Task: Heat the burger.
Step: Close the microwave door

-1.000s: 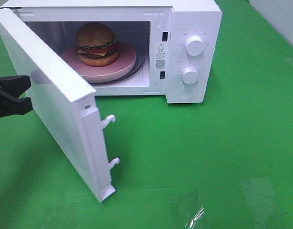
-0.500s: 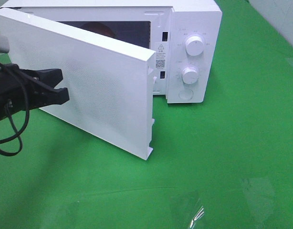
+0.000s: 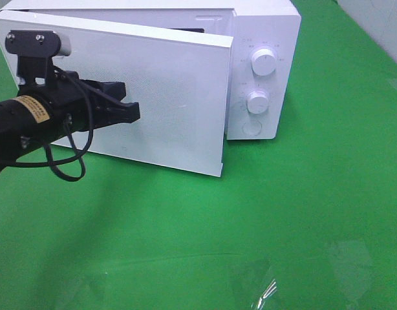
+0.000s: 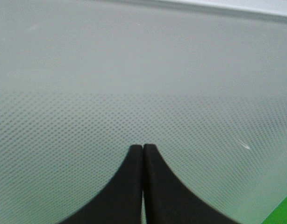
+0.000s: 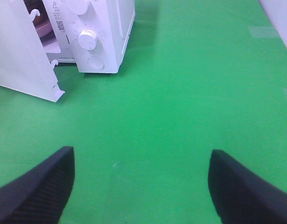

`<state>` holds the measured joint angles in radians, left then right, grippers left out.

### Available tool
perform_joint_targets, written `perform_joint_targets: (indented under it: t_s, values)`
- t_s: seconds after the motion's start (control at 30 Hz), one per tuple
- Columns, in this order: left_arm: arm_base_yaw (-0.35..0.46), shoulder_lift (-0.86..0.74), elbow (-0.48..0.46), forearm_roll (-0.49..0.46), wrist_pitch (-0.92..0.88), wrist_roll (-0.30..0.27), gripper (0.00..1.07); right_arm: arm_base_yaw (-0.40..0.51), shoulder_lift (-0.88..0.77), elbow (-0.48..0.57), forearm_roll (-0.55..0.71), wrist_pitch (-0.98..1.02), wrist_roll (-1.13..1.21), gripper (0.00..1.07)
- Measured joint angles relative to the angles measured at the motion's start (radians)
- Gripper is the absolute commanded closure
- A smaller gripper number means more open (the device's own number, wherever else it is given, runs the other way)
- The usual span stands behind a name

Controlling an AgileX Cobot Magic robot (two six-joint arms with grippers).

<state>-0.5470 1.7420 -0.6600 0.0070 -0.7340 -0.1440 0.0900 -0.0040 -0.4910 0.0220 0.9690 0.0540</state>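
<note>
Green cloth (image 3: 282,226) under one microwave (image 3: 263,19) with two knobs (image 3: 264,61); left pincer (image 3: 136,112) pressed together, right pincer (image 5: 141,161) spread.

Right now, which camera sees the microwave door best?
The exterior high view: it shows the whole microwave door, slightly ajar. The left wrist view shows only a close dotted patch; the right wrist view only its latch edge.

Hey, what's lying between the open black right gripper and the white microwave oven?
Only bare green tablecloth. The right wrist view shows that whole stretch, from the black right gripper to the white microwave oven.
</note>
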Motion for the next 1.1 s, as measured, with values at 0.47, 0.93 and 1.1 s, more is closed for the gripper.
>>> perform_joint_targets:
  t_s: [0.47,0.93,1.1]
  values:
    - [-0.029,0.109,-0.199,-0.001,0.080,0.001,1.07,0.000,0.000,0.000,0.000,0.000,0.000,0.32]
    - [-0.050,0.191,-0.329,0.032,0.130,0.004,1.07,0.000,0.000,0.000,0.000,0.000,0.000,0.32]
    - [-0.057,0.222,-0.355,-0.007,0.137,0.053,1.07,0.000,0.000,0.000,0.000,0.000,0.000,0.32]
